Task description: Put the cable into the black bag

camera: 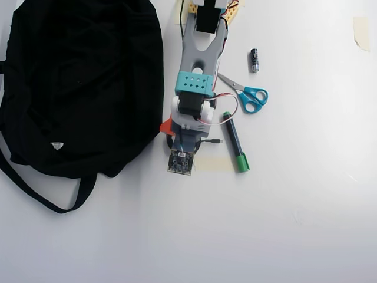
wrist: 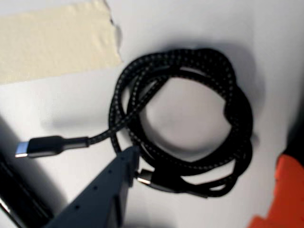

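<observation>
A coiled black braided cable (wrist: 190, 123) lies on the white table in the wrist view, one USB plug (wrist: 40, 146) sticking out to the left. My gripper (wrist: 209, 159) is open just above it: the blue-grey finger (wrist: 107, 190) sits by the coil's lower left, the orange finger (wrist: 285, 190) beyond its lower right, so the jaws straddle the coil's lower part. In the overhead view the arm hides most of the coil; its edges show on both sides of the gripper, and a plug end (camera: 212, 141) to the right. The black bag (camera: 76, 82) lies flat on the left, close beside the gripper.
A piece of beige tape (wrist: 57, 42) is stuck by the cable and shows in the overhead view (camera: 215, 164). A green-capped marker (camera: 235, 142), blue scissors (camera: 250, 97) and a small battery (camera: 254, 60) lie right of the arm. The bag strap (camera: 47, 197) loops out below.
</observation>
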